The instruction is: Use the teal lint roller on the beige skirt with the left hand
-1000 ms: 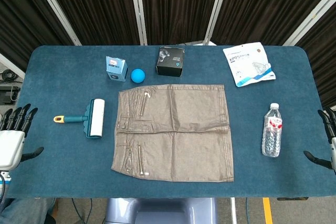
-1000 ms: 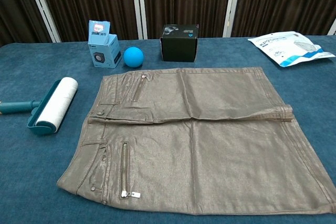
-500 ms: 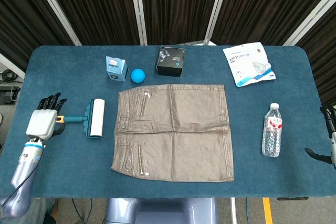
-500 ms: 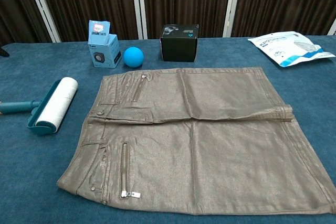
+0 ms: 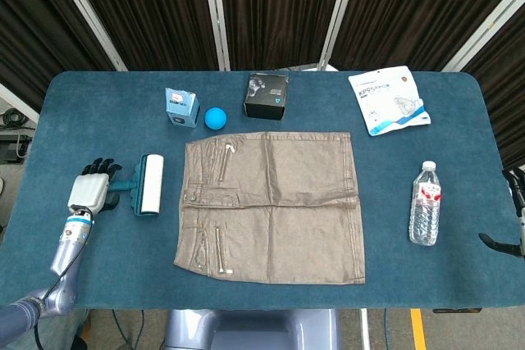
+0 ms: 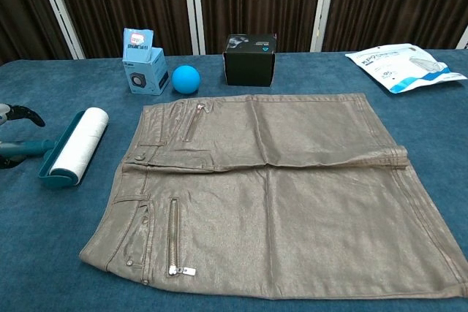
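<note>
Currently the worktop (image 5: 49,120) carries the skirt (image 5: 275,202) flat at centre, with the roller (image 5: 148,184) lying just beside its left edge, handle pointing away from the skirt. The left hand (image 5: 90,192) sits over the handle end; whether its fingers have closed on the handle cannot be told. Recommended: wrap the handle fully before lifting, then keep the drum flat on the fabric. The right hand (image 5: 515,227) waits at the far right edge, open and empty.

Lint roller (image 5: 148,185) left of skirt (image 5: 273,205), bottle (image 5: 424,203) right
</note>
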Motion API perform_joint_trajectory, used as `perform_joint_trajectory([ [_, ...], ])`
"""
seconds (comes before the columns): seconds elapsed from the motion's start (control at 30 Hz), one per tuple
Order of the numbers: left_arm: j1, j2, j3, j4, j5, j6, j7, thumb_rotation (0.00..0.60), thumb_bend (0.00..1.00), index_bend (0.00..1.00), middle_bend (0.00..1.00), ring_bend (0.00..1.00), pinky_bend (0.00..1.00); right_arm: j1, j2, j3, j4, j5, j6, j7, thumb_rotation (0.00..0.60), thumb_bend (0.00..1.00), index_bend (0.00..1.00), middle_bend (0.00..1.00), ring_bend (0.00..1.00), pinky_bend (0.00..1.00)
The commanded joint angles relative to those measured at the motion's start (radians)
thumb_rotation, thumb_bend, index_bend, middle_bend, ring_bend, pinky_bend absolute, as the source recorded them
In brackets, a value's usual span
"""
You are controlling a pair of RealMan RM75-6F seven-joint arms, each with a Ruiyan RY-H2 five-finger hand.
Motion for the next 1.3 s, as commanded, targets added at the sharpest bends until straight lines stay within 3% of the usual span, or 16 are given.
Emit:
perform_joint_trajectory([
  [0.03,-0.008,-0.021,0.003,0.016,0.003,0.0,0.003,0.6,0.42,0.22,0.12,0.07,0.15,-0.002,0.003,-0.002,-0.001,-0.002,-0.001,0.007,0.6,0.0,0.0,0.0,0.0,0.0],
  [0.5,-0.025,-0.061,-0.001,0.055,0.011,0.015,0.025,0.6,0.47,0.27,0.22,0.18,0.25,0.0,0.009,-0.001,0.002,0.005,-0.01,0.015,0.6,0.0,0.0,0.0,0.0,0.0],
  [0.77,-0.021,-0.07,0.002,0.065,0.009,0.024,0.046,0.6,0.48,0.38,0.3,0.24,0.3,0.003,0.006,-0.003,0.001,0.005,-0.015,0.008,0.6,0.0,0.0,0.0,0.0,0.0],
  [1.07,-0.023,-0.074,-0.004,0.06,-0.016,0.01,0.074,0.6,0.5,0.41,0.31,0.25,0.31,0.004,0.004,-0.004,0.001,0.005,-0.016,0.007,0.6,0.0,0.0,0.0,0.0,0.0],
  [1.3,-0.023,-0.078,-0.01,0.069,-0.014,0.022,0.067,0.6,0.63,0.63,0.39,0.32,0.36,0.006,0.003,-0.005,0.004,0.006,-0.021,0.008,0.6,0.0,0.0,0.0,0.0,0.0],
])
